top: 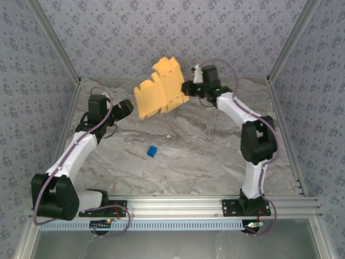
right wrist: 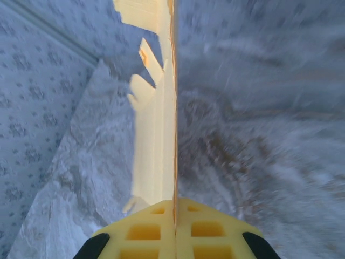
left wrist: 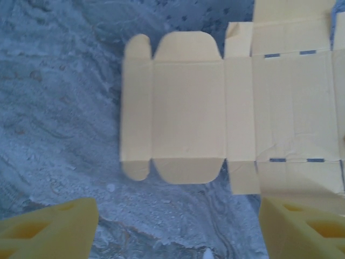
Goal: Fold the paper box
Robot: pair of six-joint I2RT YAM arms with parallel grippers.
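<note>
R gripper (right wrist: 175, 218) clamped on edge of paper box (top: 159, 89), sheet unfolded, seemingly clear of table (top: 205, 151). L gripper (left wrist: 178, 221) jaws apart, near it.

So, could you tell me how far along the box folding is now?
Done: the right gripper is shut on one edge of the paper box, holding it up off the table. In hand: the open left gripper faces it. Left: all the folding; it looks flat, unfolded.
</note>
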